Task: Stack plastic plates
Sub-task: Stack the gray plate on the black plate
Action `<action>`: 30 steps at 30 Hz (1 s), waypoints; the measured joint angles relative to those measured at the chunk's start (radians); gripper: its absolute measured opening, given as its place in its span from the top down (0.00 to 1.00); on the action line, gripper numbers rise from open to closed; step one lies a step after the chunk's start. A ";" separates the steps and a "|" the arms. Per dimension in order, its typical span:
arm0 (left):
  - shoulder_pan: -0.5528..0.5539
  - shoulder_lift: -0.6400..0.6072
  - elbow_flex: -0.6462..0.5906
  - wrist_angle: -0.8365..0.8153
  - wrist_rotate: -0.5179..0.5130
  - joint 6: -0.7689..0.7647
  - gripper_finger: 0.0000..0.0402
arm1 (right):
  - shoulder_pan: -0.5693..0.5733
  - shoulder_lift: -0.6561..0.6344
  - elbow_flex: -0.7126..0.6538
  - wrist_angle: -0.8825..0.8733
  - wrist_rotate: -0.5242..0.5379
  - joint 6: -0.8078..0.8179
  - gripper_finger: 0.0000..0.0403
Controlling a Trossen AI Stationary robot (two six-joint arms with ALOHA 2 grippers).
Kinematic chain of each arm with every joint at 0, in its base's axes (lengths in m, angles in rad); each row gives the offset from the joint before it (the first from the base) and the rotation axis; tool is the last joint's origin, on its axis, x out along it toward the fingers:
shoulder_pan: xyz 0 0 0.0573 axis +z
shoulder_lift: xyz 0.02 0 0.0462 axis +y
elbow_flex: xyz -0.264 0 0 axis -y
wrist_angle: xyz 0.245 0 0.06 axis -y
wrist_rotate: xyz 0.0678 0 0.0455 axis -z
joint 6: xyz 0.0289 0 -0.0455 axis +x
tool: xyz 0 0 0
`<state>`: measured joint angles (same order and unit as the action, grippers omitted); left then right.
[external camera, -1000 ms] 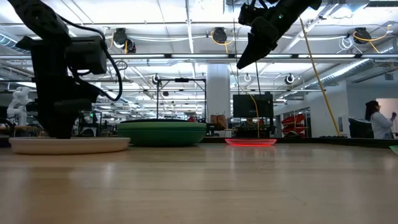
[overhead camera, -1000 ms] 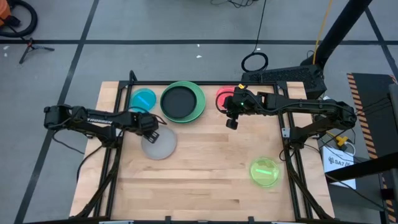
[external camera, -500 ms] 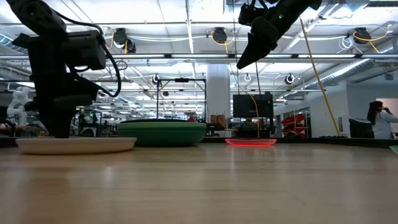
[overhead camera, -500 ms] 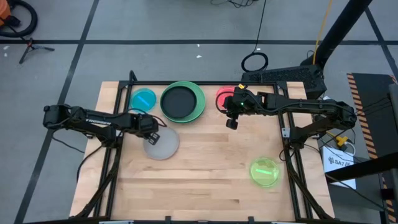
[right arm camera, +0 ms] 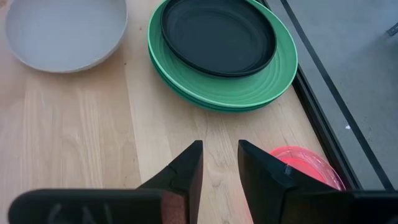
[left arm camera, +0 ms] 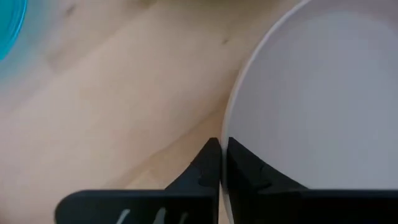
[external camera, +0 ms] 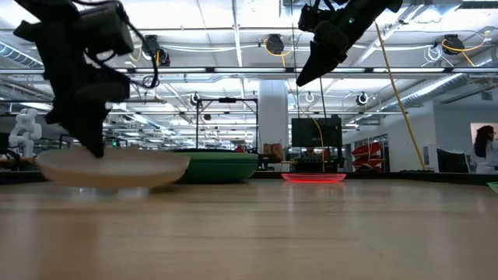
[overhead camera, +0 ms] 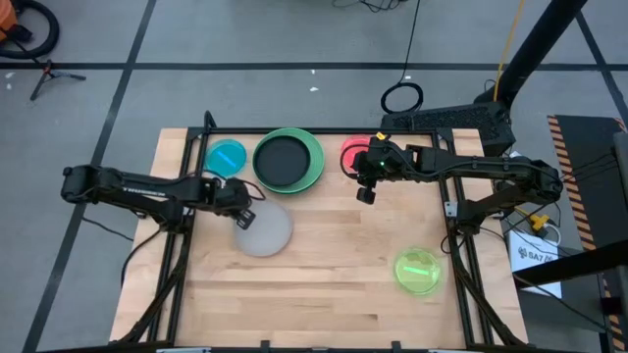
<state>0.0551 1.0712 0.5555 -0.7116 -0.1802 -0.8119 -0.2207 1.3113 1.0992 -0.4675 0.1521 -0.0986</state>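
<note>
Left wrist view shows the left gripper (left arm camera: 219,163) pinching the rim of the round pale grey plastic plate (overhead camera: 263,229), lifted near the green-and-black plate stack (overhead camera: 287,161); such an edge grip risks slipping. Farther off, the right gripper (overhead camera: 365,195) hovers, fingers apart.

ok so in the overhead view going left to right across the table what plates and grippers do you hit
blue plate → left gripper shut on the grey plate → green plate with the black plate in it → pink plate → right gripper, raised above the table → yellow-green plate
</note>
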 joint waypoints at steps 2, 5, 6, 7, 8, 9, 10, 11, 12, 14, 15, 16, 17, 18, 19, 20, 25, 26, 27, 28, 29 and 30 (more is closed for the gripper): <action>-0.007 -0.012 0.030 0.003 -0.001 0.017 0.97 | 0.000 0.000 0.000 0.000 0.000 0.000 0.77; -0.014 -0.018 0.077 0.002 -0.006 0.055 0.97 | 0.000 0.000 0.000 0.000 0.000 0.000 0.77; -0.014 -0.019 0.094 0.003 -0.010 0.068 0.97 | 0.000 0.000 0.000 0.000 0.000 0.000 0.77; -0.014 -0.019 0.111 0.005 -0.018 0.082 0.97 | 0.000 0.000 0.000 0.000 0.000 0.000 0.77; -0.014 -0.019 0.127 0.006 -0.028 0.097 0.97 | 0.000 0.000 0.000 0.000 0.000 0.000 0.77; -0.013 -0.019 0.142 0.005 -0.033 0.114 0.97 | 0.000 0.000 0.000 0.000 0.000 0.000 0.77; -0.009 -0.019 0.155 0.005 -0.037 0.129 0.97 | 0.000 0.000 0.000 0.000 0.000 0.000 0.77; -0.003 -0.019 0.169 0.006 -0.040 0.145 0.97 | 0.000 0.000 0.000 0.000 0.000 0.000 0.77; 0.004 -0.019 0.181 0.007 -0.043 0.159 0.97 | 0.000 0.000 0.000 0.000 0.000 0.000 0.77; 0.025 -0.019 0.201 0.005 -0.050 0.187 0.97 | 0.000 0.000 0.000 0.000 0.000 0.000 0.77; 0.036 -0.019 0.211 0.004 -0.054 0.200 0.97 | 0.000 0.000 0.000 0.000 0.000 -0.001 0.77; 0.051 -0.019 0.222 0.005 -0.058 0.215 0.97 | 0.000 0.000 0.000 0.001 0.000 -0.003 0.77; 0.065 -0.019 0.231 0.008 -0.059 0.233 0.97 | 0.000 0.000 0.000 0.003 0.000 -0.006 0.77; 0.081 -0.019 0.238 0.011 -0.062 0.251 0.97 | 0.000 0.000 0.000 0.007 0.000 -0.009 0.77; 0.100 -0.017 0.244 0.011 -0.070 0.268 0.97 | 0.000 0.000 0.000 0.010 0.000 -0.013 0.77; 0.120 -0.017 0.250 0.011 -0.076 0.286 0.97 | 0.000 0.000 0.000 0.013 0.000 -0.017 0.77; 0.231 -0.017 0.273 0.016 -0.082 0.376 0.97 | 0.000 0.000 0.000 0.023 0.000 -0.025 0.77; 0.253 -0.017 0.279 0.014 -0.083 0.393 0.97 | 0.000 0.000 0.000 0.023 0.000 -0.027 0.77; 0.275 -0.017 0.287 0.015 -0.082 0.407 0.97 | 0.000 0.000 0.000 0.023 0.000 -0.029 0.77; 0.295 -0.017 0.296 0.016 -0.082 0.419 0.97 | 0.000 0.000 0.000 0.023 0.000 -0.032 0.77; 0.318 -0.017 0.305 0.017 -0.082 0.437 0.97 | 0.000 0.000 0.000 0.026 0.000 -0.038 0.77; 0.338 -0.017 0.314 0.018 -0.082 0.452 0.97 | 0.000 0.000 0.000 0.031 0.000 -0.043 0.77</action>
<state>0.3935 1.0546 0.8697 -0.6941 -0.2625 -0.3599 -0.2207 1.3113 1.0992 -0.4361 0.1524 -0.1411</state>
